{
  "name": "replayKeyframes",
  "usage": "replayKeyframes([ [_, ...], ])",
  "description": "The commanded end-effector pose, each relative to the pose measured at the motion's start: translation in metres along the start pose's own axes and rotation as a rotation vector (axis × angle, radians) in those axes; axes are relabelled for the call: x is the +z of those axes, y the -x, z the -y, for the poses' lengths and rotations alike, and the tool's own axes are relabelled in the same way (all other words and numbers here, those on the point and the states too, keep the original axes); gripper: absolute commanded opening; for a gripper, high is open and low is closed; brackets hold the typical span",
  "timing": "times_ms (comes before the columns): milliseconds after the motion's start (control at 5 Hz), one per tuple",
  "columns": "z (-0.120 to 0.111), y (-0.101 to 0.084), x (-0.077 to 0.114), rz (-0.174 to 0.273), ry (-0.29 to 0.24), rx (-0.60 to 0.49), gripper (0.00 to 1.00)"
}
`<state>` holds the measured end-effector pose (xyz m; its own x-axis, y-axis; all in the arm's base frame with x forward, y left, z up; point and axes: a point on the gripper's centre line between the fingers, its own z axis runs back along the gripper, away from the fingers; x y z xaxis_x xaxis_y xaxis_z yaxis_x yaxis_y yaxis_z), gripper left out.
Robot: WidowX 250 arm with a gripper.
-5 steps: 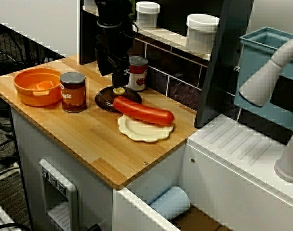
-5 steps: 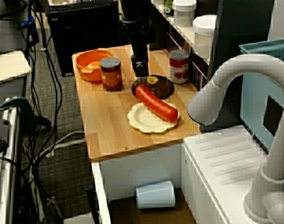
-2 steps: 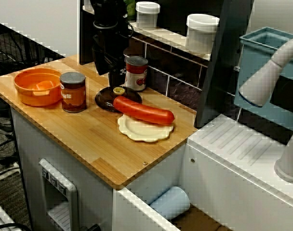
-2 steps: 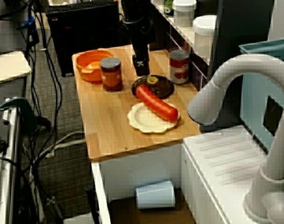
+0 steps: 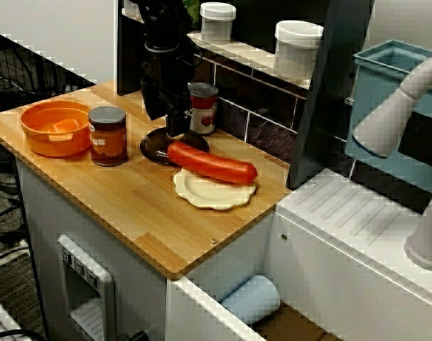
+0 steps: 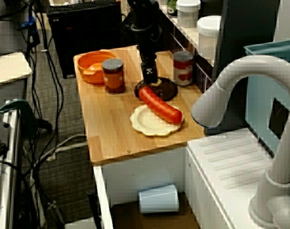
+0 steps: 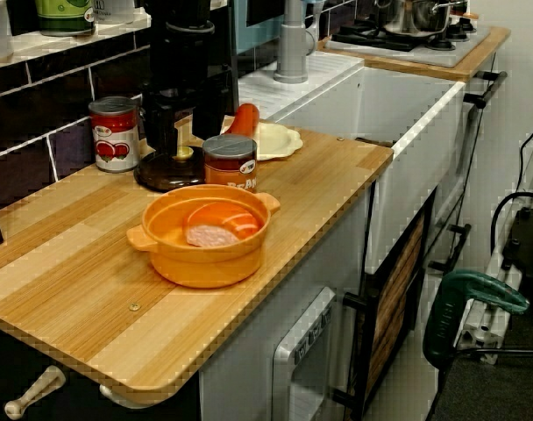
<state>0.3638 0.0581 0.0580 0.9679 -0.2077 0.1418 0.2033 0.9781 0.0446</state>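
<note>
My black gripper [image 7: 184, 140] is low over a dark brown round lid [image 5: 156, 148] on the wooden counter. From the counter's end, its fingers [image 7: 159, 132] stand apart on either side of the lid's small yellow knob [image 7: 186, 153], so it is open with nothing gripped. In the front view the gripper [image 5: 175, 130] hides the knob. In the view from over the tap, the gripper [image 6: 151, 80] is at the lid's [image 6: 165, 89] knob. A long red sausage [image 5: 212, 163] lies right beside the lid, resting across a cream plate [image 5: 205, 193].
A tomato can [image 5: 204, 108] stands just behind the lid against the tiled wall. A brown jar with a grey cap [image 5: 107, 135] and an orange pot [image 5: 56, 128] with food in it stand to the left. White jars sit on the shelf [image 5: 244, 51] above.
The gripper rose and shifted left a little, then came down and to the right onto the lid. It now covers the yellow knob in the front view.
</note>
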Motion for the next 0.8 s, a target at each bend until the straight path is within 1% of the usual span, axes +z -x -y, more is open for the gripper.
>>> replayKeyframes([
  [0, 0.0029, -0.0093, -0.0002, 0.024, -0.031, 0.000, 1.00],
  [200, 0.0042, -0.0081, -0.0014, 0.022, -0.028, 0.001, 1.00],
  [600, 0.0069, -0.0058, -0.0060, 0.014, -0.041, 0.009, 1.00],
])
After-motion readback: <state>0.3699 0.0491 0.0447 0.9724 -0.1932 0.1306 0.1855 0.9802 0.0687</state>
